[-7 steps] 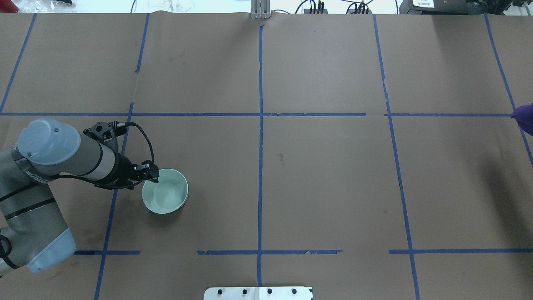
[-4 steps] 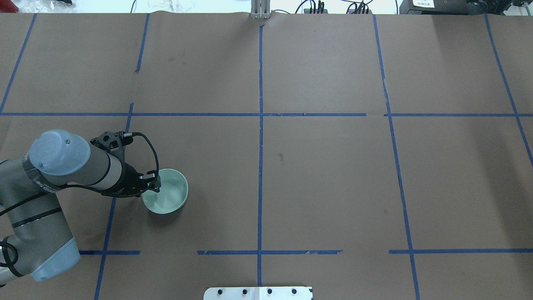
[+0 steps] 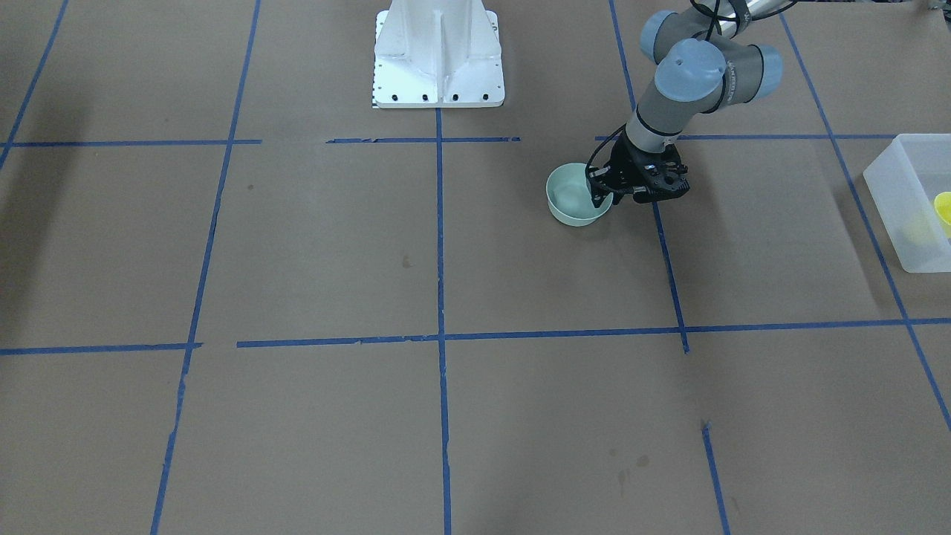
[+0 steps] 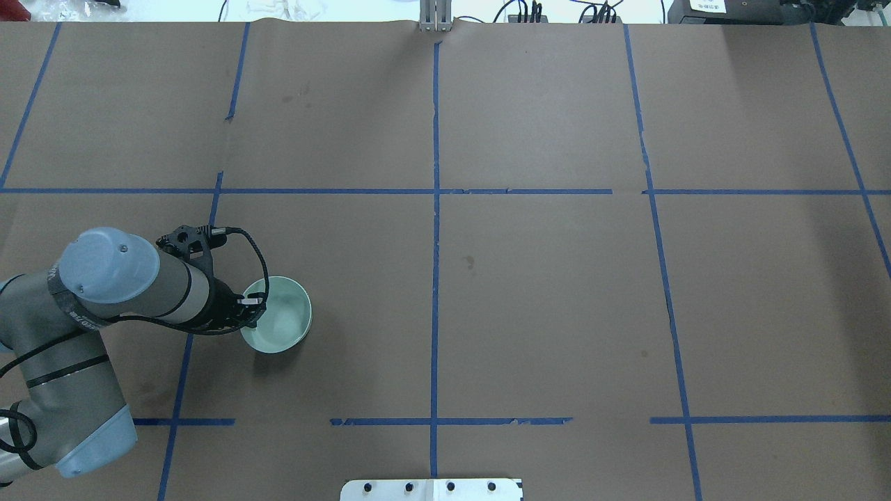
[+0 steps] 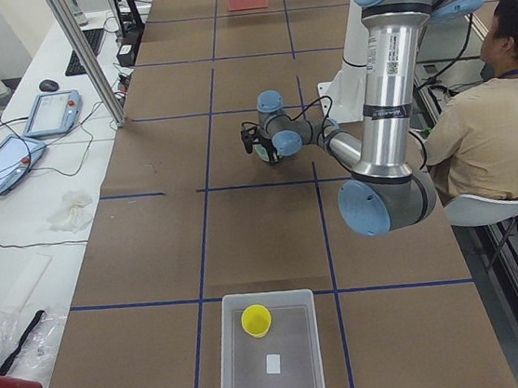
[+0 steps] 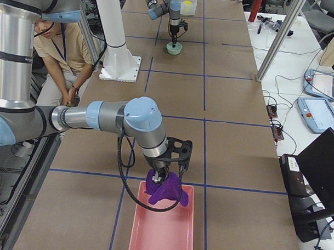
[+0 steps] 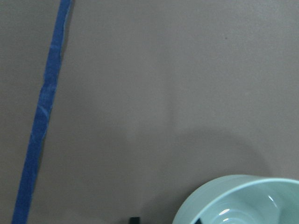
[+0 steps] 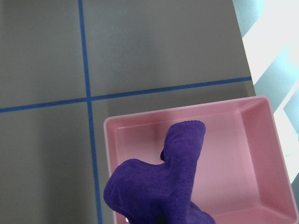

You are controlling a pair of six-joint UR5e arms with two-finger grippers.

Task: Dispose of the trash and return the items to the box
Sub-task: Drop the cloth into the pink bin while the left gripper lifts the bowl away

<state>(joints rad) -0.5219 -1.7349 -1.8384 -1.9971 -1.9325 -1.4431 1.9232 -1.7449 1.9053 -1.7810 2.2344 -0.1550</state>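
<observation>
The mint-green bowl (image 4: 284, 321) stands upright on the brown table, left of centre; it also shows in the front view (image 3: 567, 198) and the left wrist view (image 7: 243, 200). My left gripper (image 4: 252, 306) is nearly shut and low over the bowl's left rim, one fingertip inside and one outside. The yellow cup (image 3: 944, 211) stands in the frosted-white box (image 3: 899, 195) at the table's left end, also seen in the left view (image 5: 256, 320). My right gripper (image 6: 164, 181) is shut on a purple cloth (image 8: 159, 186) and holds it over a pink tray (image 8: 229, 135).
The white robot base (image 3: 438, 56) stands at the table's near edge. A seated operator (image 5: 499, 120) is behind the robot. A metal post (image 4: 436, 15) stands at the table's far edge. Blue tape lines grid the table.
My left gripper has moved down and toward the robot's side onto the bowl's rim, and the bowl has shifted slightly. The purple cloth at the overhead view's right edge has left that view.
</observation>
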